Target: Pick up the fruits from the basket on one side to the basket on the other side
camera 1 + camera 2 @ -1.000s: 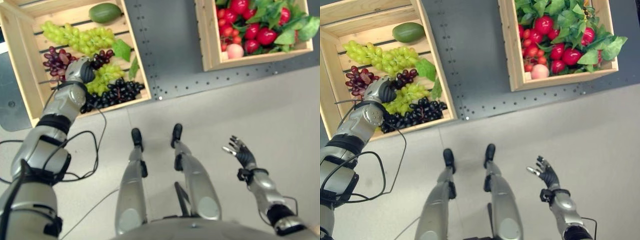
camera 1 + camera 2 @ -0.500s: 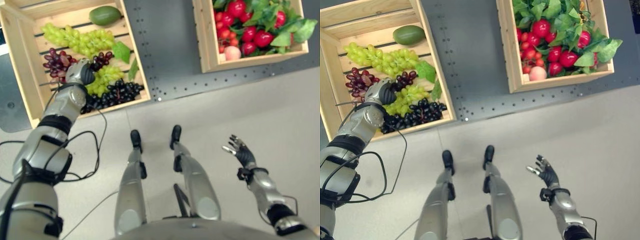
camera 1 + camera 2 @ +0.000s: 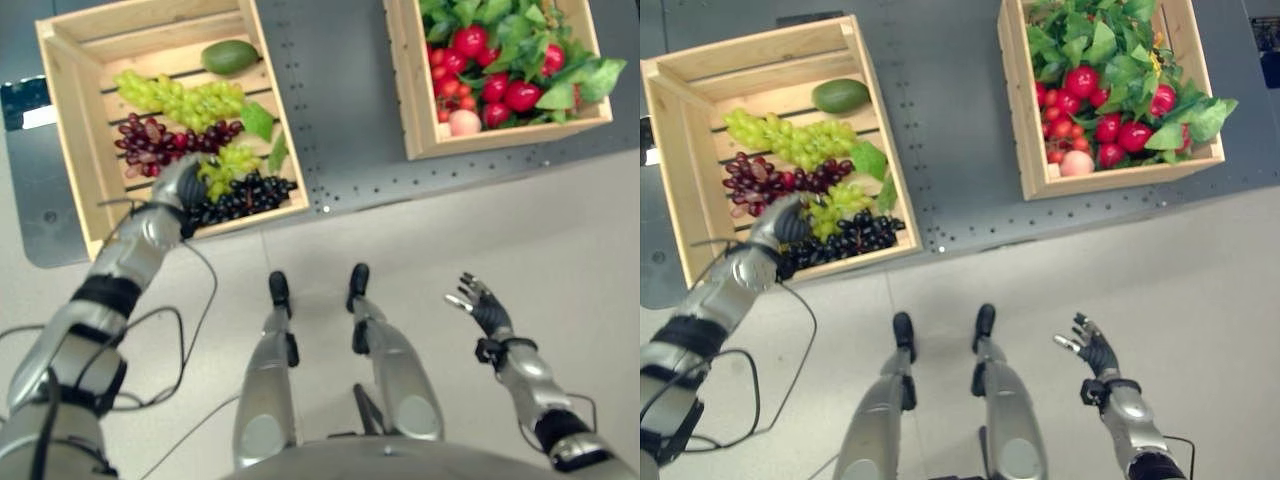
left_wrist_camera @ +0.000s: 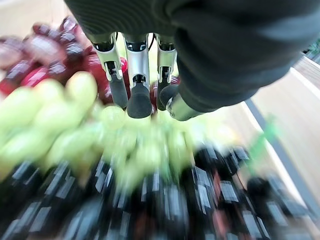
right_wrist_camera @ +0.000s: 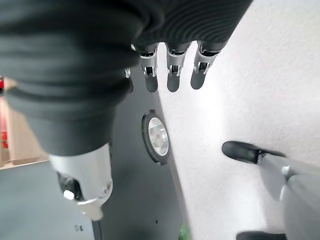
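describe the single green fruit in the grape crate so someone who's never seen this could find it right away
Start at the wooden crate on the robot's left, the one that holds grapes. Go to its far end, past the long bunch of green grapes, to the slats by the far wall. There lies the green oval fruit: one smooth, dark green piece lying by itself, while everything else in that crate is a cluster of small berries.
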Motion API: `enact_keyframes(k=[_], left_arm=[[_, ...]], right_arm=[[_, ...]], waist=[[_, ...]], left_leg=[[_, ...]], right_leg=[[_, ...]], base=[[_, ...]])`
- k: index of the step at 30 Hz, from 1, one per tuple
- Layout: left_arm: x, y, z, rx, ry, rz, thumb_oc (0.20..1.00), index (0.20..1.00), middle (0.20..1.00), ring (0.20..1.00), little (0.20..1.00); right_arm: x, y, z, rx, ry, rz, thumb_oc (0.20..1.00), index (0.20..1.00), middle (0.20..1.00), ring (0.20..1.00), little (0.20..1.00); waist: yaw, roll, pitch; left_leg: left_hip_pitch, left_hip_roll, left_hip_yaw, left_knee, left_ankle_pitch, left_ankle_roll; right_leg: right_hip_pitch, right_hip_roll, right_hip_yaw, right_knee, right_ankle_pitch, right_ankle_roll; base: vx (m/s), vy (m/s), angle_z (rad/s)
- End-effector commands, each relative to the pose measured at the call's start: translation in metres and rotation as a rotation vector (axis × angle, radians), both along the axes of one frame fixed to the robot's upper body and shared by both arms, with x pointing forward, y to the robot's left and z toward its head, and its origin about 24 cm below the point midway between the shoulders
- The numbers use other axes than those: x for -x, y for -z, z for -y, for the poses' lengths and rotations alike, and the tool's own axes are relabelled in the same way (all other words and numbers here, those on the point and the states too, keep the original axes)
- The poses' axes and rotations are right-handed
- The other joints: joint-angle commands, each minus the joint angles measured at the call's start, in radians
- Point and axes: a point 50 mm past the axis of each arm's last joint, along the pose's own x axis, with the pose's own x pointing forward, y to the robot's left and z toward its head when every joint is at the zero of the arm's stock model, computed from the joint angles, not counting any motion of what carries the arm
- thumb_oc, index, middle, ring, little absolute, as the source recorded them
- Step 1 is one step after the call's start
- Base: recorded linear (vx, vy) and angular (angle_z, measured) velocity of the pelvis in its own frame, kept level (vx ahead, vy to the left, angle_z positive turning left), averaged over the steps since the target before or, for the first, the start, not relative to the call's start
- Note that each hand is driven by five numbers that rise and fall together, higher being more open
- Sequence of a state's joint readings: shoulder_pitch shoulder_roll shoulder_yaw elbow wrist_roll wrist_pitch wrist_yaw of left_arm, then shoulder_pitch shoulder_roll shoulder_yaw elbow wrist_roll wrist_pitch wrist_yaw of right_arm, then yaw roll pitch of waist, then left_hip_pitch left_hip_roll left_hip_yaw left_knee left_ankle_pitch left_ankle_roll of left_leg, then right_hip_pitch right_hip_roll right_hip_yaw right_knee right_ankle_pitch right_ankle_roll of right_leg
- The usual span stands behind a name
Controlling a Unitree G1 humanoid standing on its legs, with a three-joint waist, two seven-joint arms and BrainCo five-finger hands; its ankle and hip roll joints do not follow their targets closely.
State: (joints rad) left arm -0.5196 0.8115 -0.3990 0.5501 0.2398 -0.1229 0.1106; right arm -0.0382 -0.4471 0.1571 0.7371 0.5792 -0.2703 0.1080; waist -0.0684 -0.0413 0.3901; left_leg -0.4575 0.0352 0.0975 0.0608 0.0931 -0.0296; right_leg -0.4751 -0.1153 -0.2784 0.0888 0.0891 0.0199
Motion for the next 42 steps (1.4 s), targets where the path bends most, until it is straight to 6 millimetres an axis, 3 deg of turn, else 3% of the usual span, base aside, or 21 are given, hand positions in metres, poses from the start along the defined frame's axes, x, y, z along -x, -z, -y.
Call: enact_keyframes(k=[1,3,9,10,12,13,14,15,20,21,23,24,26,27,30,31,32,33,34,36,42], left_arm=[[0.009,-0.004,-0.008,0.047,-0.004,0.025,0.200,0.200,0.200,0.200,0.200],[0.023,-0.005,-0.017,0.025,0.000,0.031,0.200,0.200,0.200,0.200,0.200],[0.042,-0.015,-0.023,0.005,0.022,0.059,0.200,0.200,0.200,0.200,0.200],[0.045,-0.015,-0.025,0.003,0.023,0.059,0.200,0.200,0.200,0.200,0.200],[0.049,-0.017,-0.026,-0.002,0.026,0.066,0.200,0.200,0.200,0.200,0.200],[0.050,-0.017,-0.026,0.009,0.024,0.064,0.501,0.501,0.501,0.501,0.501],[0.051,-0.017,-0.027,0.009,0.023,0.062,0.592,0.592,0.592,0.592,0.592],[0.050,-0.013,-0.029,0.014,0.007,0.056,1.000,1.000,1.000,1.000,1.000],[0.046,-0.011,-0.028,0.015,-0.007,0.059,1.000,1.000,1.000,1.000,1.000],[0.045,-0.010,-0.027,0.017,-0.009,0.061,1.000,1.000,1.000,1.000,1.000],[0.043,-0.011,-0.026,0.015,-0.006,0.063,1.000,1.000,1.000,1.000,1.000],[0.043,-0.011,-0.025,0.015,-0.005,0.065,1.000,1.000,1.000,1.000,1.000],[0.042,-0.012,-0.022,0.016,0.007,0.069,1.000,1.000,1.000,1.000,1.000],[0.042,-0.012,-0.022,0.016,0.008,0.070,1.000,1.000,1.000,1.000,1.000],[0.039,-0.014,-0.019,0.012,0.023,0.074,1.000,1.000,1.000,1.000,1.000],[0.039,-0.015,-0.018,0.012,0.024,0.076,1.000,1.000,1.000,1.000,1.000],[0.037,-0.016,-0.017,0.008,0.030,0.077,1.000,1.000,1.000,1.000,1.000],[0.037,-0.016,-0.017,0.008,0.031,0.078,1.000,1.000,1.000,1.000,1.000],[0.035,-0.018,-0.015,0.004,0.037,0.082,1.000,1.000,1.000,1.000,1.000],[0.033,-0.020,-0.014,0.002,0.042,0.088,1.000,1.000,1.000,1.000,1.000],[0.024,-0.028,-0.012,-0.015,0.043,0.105,1.000,1.000,1.000,1.000,1.000]], right_arm=[[0.014,-0.004,0.021,0.053,0.030,0.008,1.000,1.000,1.000,1.000,1.000],[0.020,0.000,0.024,0.053,0.044,-0.017,1.000,1.000,1.000,1.000,1.000],[0.030,0.006,0.029,0.053,0.059,-0.056,1.000,1.000,1.000,1.000,1.000],[0.031,0.006,0.030,0.053,0.062,-0.059,1.000,1.000,1.000,1.000,1.000],[0.031,0.007,0.030,0.055,0.057,-0.064,1.000,1.000,1.000,1.000,1.000],[0.031,0.006,0.030,0.054,0.055,-0.063,1.000,1.000,1.000,1.000,1.000],[0.031,0.006,0.030,0.054,0.054,-0.065,1.000,1.000,1.000,1.000,1.000],[0.030,0.007,0.029,0.054,0.048,-0.067,1.000,1.000,1.000,1.000,1.000],[0.027,0.005,0.028,0.058,0.039,-0.060,1.000,1.000,1.000,1.000,1.000],[0.027,0.005,0.028,0.058,0.039,-0.056,1.000,1.000,1.000,1.000,1.000],[0.027,0.004,0.028,0.062,0.041,-0.056,1.000,1.000,1.000,1.000,1.000],[0.027,0.004,0.029,0.062,0.042,-0.055,1.000,1.000,1.000,1.000,1.000],[0.028,0.005,0.029,0.063,0.043,-0.059,1.000,1.000,1.000,1.000,1.000],[0.028,0.005,0.029,0.063,0.044,-0.058,1.000,1.000,1.000,1.000,1.000],[0.029,0.006,0.029,0.063,0.041,-0.064,1.000,1.000,1.000,1.000,1.000],[0.028,0.005,0.029,0.063,0.042,-0.063,1.000,1.000,1.000,1.000,1.000],[0.029,0.005,0.029,0.065,0.040,-0.064,1.000,1.000,1.000,1.000,1.000],[0.029,0.005,0.029,0.065,0.041,-0.063,1.000,1.000,1.000,1.000,1.000],[0.029,0.005,0.028,0.067,0.034,-0.065,1.000,1.000,1.000,1.000,1.000],[0.028,0.005,0.028,0.068,0.032,-0.063,1.000,1.000,1.000,1.000,1.000],[0.025,0.004,0.026,0.069,0.018,-0.058,1.000,1.000,1.000,1.000,1.000]], waist=[[0.014,0.010,0.000],[0.030,0.020,-0.005],[0.045,0.037,-0.017],[0.047,0.036,-0.014],[0.052,0.042,-0.023],[0.054,0.041,-0.017],[0.055,0.044,-0.023],[0.056,0.045,-0.024],[0.053,0.042,-0.021],[0.050,0.037,-0.015],[0.047,0.039,-0.018],[0.046,0.036,-0.012],[0.046,0.039,-0.017],[0.044,0.035,-0.011],[0.043,0.039,-0.017],[0.042,0.036,-0.011],[0.042,0.040,-0.017],[0.041,0.036,-0.011],[0.040,0.040,-0.017],[0.038,0.037,-0.010],[0.029,0.035,-0.012]], left_leg=[[0.018,-0.061,-0.017,0.073,-0.150,0.032],[0.032,-0.065,-0.022,0.061,-0.147,0.032],[0.056,-0.067,-0.031,0.043,-0.147,0.032],[0.045,-0.074,-0.020,0.045,-0.122,0.038],[0.060,-0.070,-0.034,0.038,-0.145,0.033],[0.049,-0.073,-0.023,0.041,-0.121,0.039],[0.060,-0.069,-0.035,0.037,-0.144,0.034],[0.062,-0.068,-0.035,0.037,-0.146,0.034],[0.062,-0.068,-0.034,0.036,-0.146,0.036],[0.050,-0.073,-0.022,0.038,-0.121,0.042],[0.060,-0.068,-0.032,0.039,-0.146,0.038],[0.048,-0.072,-0.020,0.042,-0.123,0.044],[0.060,-0.069,-0.029,0.041,-0.148,0.039],[0.048,-0.073,-0.017,0.045,-0.125,0.045],[0.060,-0.067,-0.026,0.041,-0.149,0.040],[0.049,-0.071,-0.013,0.044,-0.126,0.045],[0.060,-0.067,-0.025,0.041,-0.149,0.040],[0.048,-0.071,-0.013,0.045,-0.126,0.046],[0.059,-0.068,-0.025,0.043,-0.149,0.040],[0.047,-0.072,-0.013,0.047,-0.127,0.046],[0.048,-0.066,-0.022,0.047,-0.148,0.041]], right_leg=[[0.011,0.005,-0.032,0.035,-0.054,0.093],[0.024,0.005,-0.036,0.028,-0.057,0.093],[0.040,0.002,-0.042,0.025,-0.064,0.093],[0.031,-0.006,-0.056,0.023,-0.043,0.082],[0.039,0.000,-0.044,0.026,-0.065,0.093],[0.030,-0.009,-0.056,0.028,-0.046,0.083],[0.038,-0.001,-0.044,0.030,-0.067,0.093],[0.039,0.000,-0.043,0.031,-0.069,0.093],[0.038,0.001,-0.042,0.031,-0.070,0.092],[0.030,-0.007,-0.054,0.028,-0.048,0.082],[0.036,0.002,-0.037,0.031,-0.068,0.092],[0.028,-0.005,-0.049,0.029,-0.048,0.082],[0.036,0.003,-0.034,0.032,-0.069,0.092],[0.028,-0.004,-0.047,0.031,-0.048,0.082],[0.034,0.004,-0.031,0.033,-0.069,0.092],[0.026,-0.003,-0.044,0.031,-0.048,0.082],[0.032,0.003,-0.031,0.036,-0.070,0.093],[0.024,-0.004,-0.044,0.034,-0.049,0.083],[0.031,0.004,-0.029,0.037,-0.071,0.092],[0.021,-0.003,-0.041,0.037,-0.051,0.083],[0.017,0.005,-0.026,0.045,-0.072,0.092]], base=[[0.01,-0.011,0.06],[0.01,-0.015,0.11],[0.00,-0.001,0.10],[-0.08,0.011,0.07],[0.00,0.003,0.07],[0.09,-0.005,0.07],[0.00,0.003,0.04],[0.09,-0.010,0.02],[-0.02,0.002,0.00],[-0.09,0.010,-0.01],[0.00,0.000,0.00],[0.00,0.000,0.00],[0.00,0.003,-0.02],[0.01,0.004,-0.07],[0.01,0.003,-0.06],[0.10,-0.002,-0.04],[-0.08,0.009,-0.01],[0.10,0.000,-0.03],[0.00,0.000,0.00],[-0.03,0.008,-0.03],[0.02,-0.001,0.00]])
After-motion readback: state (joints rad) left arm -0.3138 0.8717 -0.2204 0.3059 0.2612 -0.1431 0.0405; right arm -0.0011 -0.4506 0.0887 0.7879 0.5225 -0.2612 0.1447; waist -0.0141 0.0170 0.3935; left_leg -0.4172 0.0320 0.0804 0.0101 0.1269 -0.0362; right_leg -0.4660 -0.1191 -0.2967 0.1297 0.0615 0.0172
